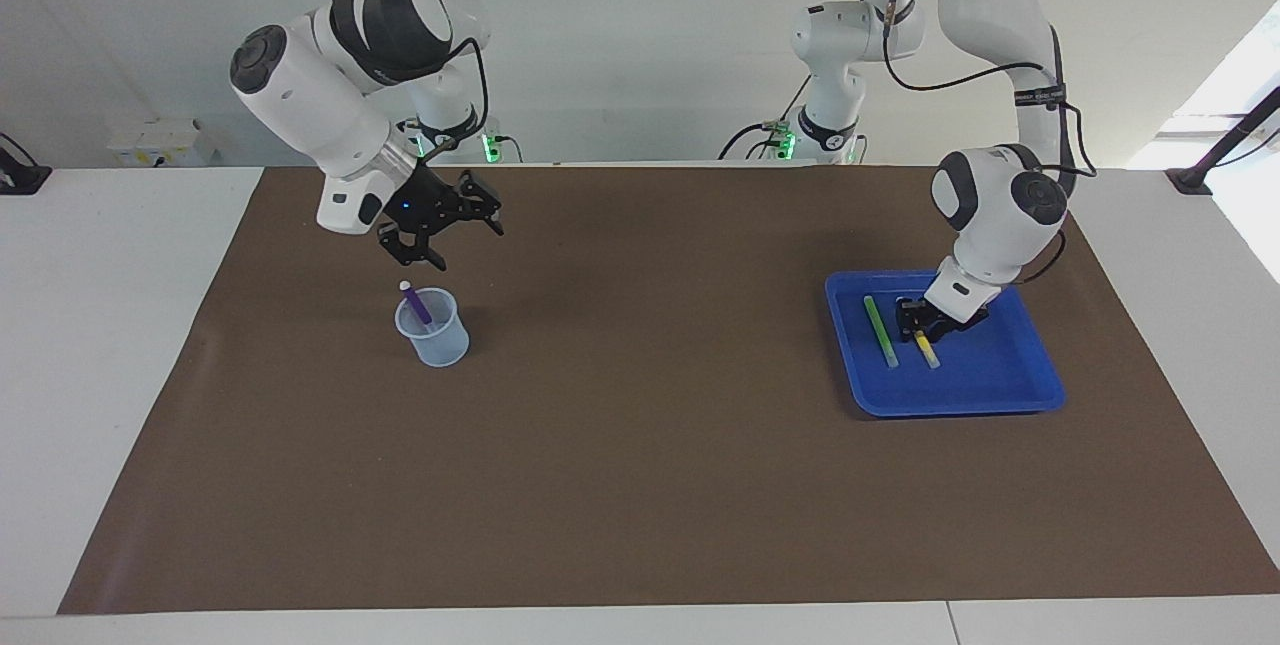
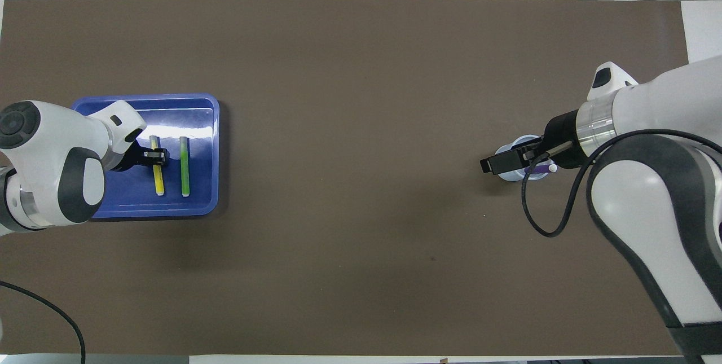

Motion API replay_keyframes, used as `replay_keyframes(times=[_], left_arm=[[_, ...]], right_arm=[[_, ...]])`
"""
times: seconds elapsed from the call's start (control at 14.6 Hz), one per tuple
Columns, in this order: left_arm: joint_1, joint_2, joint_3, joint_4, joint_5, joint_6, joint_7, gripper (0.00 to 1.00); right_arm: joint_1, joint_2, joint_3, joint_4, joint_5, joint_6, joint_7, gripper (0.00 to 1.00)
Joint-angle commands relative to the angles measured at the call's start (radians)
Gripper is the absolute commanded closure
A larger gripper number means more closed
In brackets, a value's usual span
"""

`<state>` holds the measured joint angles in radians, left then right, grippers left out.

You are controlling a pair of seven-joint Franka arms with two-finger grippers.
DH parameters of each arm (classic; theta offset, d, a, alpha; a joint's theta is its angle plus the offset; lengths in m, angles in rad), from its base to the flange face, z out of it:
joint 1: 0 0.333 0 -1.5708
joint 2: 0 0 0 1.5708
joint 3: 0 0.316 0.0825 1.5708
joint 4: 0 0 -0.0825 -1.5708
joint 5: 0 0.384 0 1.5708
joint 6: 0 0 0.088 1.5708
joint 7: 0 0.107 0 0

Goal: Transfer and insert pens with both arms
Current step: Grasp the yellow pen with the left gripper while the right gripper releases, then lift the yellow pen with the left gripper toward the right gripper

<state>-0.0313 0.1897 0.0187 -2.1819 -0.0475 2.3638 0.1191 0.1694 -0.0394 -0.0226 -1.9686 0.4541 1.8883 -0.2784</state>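
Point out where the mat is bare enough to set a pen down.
Bare: the brown mat between the clear plastic cup and the blue tray, and its edge farthest from the robots. Crowded: the tray, where the left gripper meets the yellow pen.

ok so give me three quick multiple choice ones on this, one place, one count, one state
1. Where is the purple pen?
A. in the blue tray
B. in the clear cup
C. flat on the brown mat

2. How many pens lie in the blue tray?
A. one
B. two
C. three

3. The right gripper is
A. shut on the purple pen
B. open, holding nothing
C. shut on the cup's rim

Answers:
1 B: the purple pen leans inside the clear cup.
2 B: the green pen and the yellow pen lie in the blue tray, with the left gripper down at the yellow one.
3 B: the right gripper hangs over the cup, fingers spread.
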Motion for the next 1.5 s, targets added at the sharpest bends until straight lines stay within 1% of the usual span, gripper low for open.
replay_keyframes(times=[0.0,0.14,0.27,0.34,0.48,0.62,0.68,0.75,0.89,0.96,1.09,1.3,1.44], left_arm=[[0.013,0.013,-0.008,0.022,0.015,-0.003,-0.001,1.00],[0.013,0.014,-0.008,0.045,0.015,-0.043,-0.001,1.00],[0.013,0.023,-0.010,0.092,0.009,-0.112,-0.010,1.00],[0.011,0.022,-0.010,0.112,-0.003,-0.154,-0.019,1.00],[0.001,0.010,-0.011,0.183,-0.037,-0.283,-0.100,1.00],[-0.018,-0.006,-0.017,0.262,-0.049,-0.426,-0.212,1.00],[-0.036,-0.010,-0.017,0.302,-0.089,-0.495,-0.281,1.00],[-0.042,-0.021,-0.016,0.336,-0.156,-0.559,-0.371,1.00],[-0.085,-0.042,-0.017,0.375,-0.230,-0.641,-0.606,1.00],[-0.116,-0.056,-0.017,0.376,-0.262,-0.662,-0.750,1.00],[-0.174,-0.085,-0.017,0.369,-0.349,-0.655,-1.044,1.00],[-0.235,-0.121,-0.020,0.343,-0.491,-0.660,-1.226,1.00],[-0.284,-0.127,-0.020,0.335,-0.564,-0.641,-1.378,1.00]], right_arm=[[0.028,0.003,0.001,0.010,0.128,-0.008,0.193,0.00],[0.050,0.003,0.001,0.010,0.199,0.000,0.350,0.00],[0.070,0.001,0.001,0.010,0.296,0.009,0.453,0.00],[0.084,0.001,0.001,0.010,0.313,0.020,0.482,0.00],[0.120,-0.005,0.001,0.002,0.314,0.046,0.505,0.00],[0.150,-0.005,0.004,0.000,0.354,0.061,0.557,0.00],[0.151,-0.007,0.004,0.000,0.377,0.063,0.576,0.00],[0.151,-0.008,0.006,-0.001,0.393,0.064,0.591,0.00],[0.151,-0.011,0.006,-0.004,0.422,0.067,0.607,0.00],[0.153,-0.011,0.006,-0.004,0.429,0.072,0.611,0.00],[0.160,-0.011,0.009,-0.018,0.443,0.141,0.646,0.00],[0.199,-0.010,0.013,-0.021,0.480,0.224,0.723,0.00],[0.229,-0.010,0.013,-0.021,0.480,0.236,0.728,0.00]])
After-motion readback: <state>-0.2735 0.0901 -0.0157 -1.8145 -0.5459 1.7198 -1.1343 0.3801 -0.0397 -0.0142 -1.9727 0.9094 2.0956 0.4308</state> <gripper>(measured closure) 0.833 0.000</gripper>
